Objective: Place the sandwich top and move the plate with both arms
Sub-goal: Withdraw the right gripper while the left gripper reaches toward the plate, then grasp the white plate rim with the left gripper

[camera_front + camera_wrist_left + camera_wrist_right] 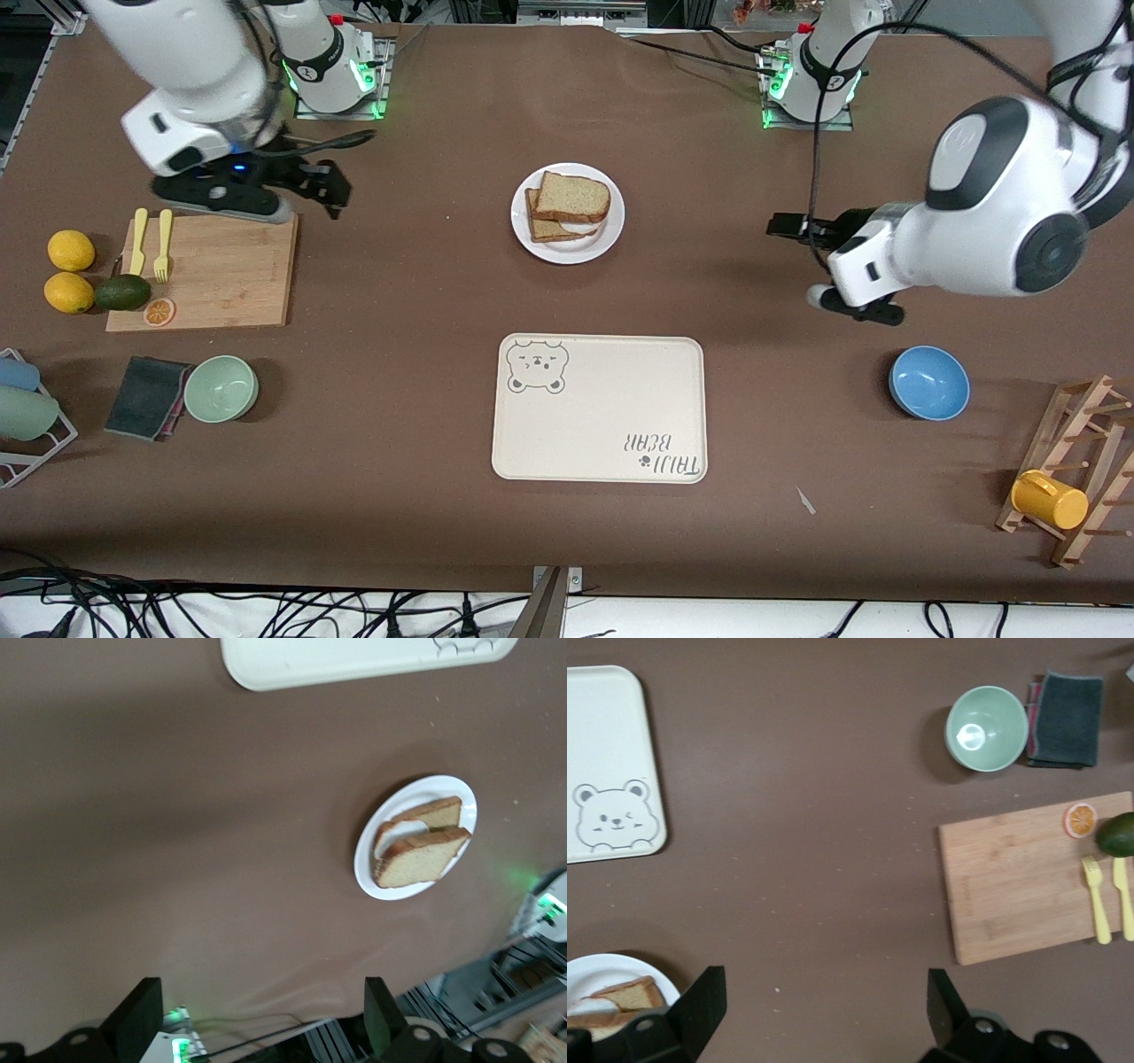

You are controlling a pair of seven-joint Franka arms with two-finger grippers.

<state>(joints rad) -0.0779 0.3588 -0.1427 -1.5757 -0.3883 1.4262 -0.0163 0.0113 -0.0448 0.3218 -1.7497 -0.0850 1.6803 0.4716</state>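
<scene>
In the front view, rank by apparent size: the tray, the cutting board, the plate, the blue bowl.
1. Tray
2. Cutting board
3. Plate
4. Blue bowl
All lie on the table, so nearness to the camera hardly affects this order.

Two bread slices (572, 197) on one plate (611, 232), one tray (600, 408), two bowls (221, 388) (green and blue), two lemons (71, 251), one avocado (122, 291), one cutting board (221, 275).
</scene>
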